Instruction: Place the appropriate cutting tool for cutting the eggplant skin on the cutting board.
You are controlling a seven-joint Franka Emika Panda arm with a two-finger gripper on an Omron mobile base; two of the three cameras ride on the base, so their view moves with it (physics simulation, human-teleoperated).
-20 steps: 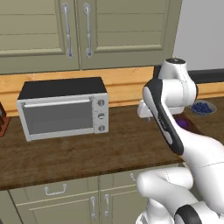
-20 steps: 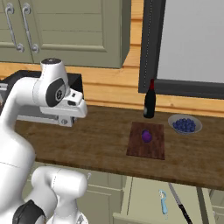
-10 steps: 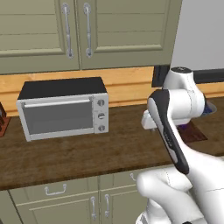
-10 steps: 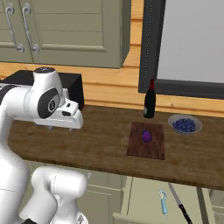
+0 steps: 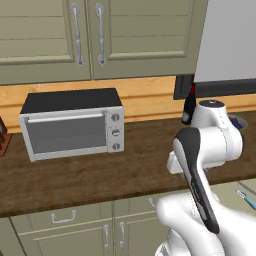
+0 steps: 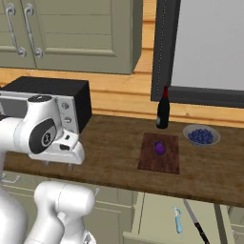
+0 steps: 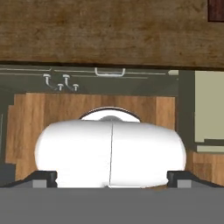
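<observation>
cutting tool (image 6: 177, 220), teal handle, pale head, slim

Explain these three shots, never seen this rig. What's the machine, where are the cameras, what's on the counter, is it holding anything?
It is a white robot arm on a driving base, in a rendered kitchen. Two cameras ride on the base, behind the arm to its left and right; the third sits on the hand and looks along the claw, whose two dark tips stand wide apart with nothing between them. On the wooden counter: a toaster oven, a dark bottle, a bowl of blue berries and a dark cutting board with a purple eggplant on it. A blue-handled cutting tool lies in the open drawer below.
</observation>
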